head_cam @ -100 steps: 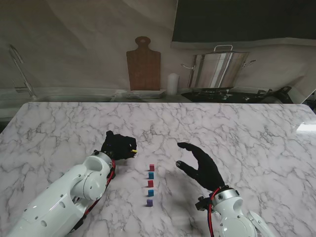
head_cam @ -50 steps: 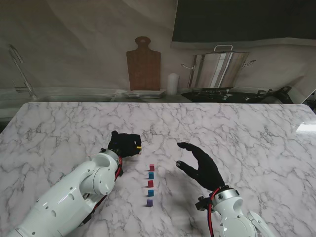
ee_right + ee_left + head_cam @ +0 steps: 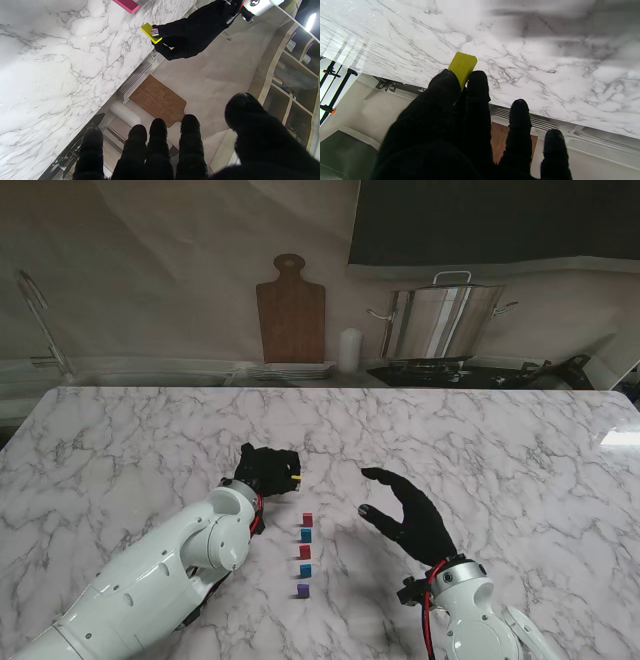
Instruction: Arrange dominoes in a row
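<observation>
Beyond the row's (image 3: pixel 304 554) far end, left hand (image 3: pixel 268 470) fingers pinch yellow domino (image 3: pixel 297 477); right hand (image 3: pixel 410 515) spread.

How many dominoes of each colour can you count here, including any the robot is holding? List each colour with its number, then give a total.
Red: 2, first one, second one
Blue: 2, first one, second one
Purple: 1
Yellow: 1, held in the left hand
Total: 6 dominoes
</observation>
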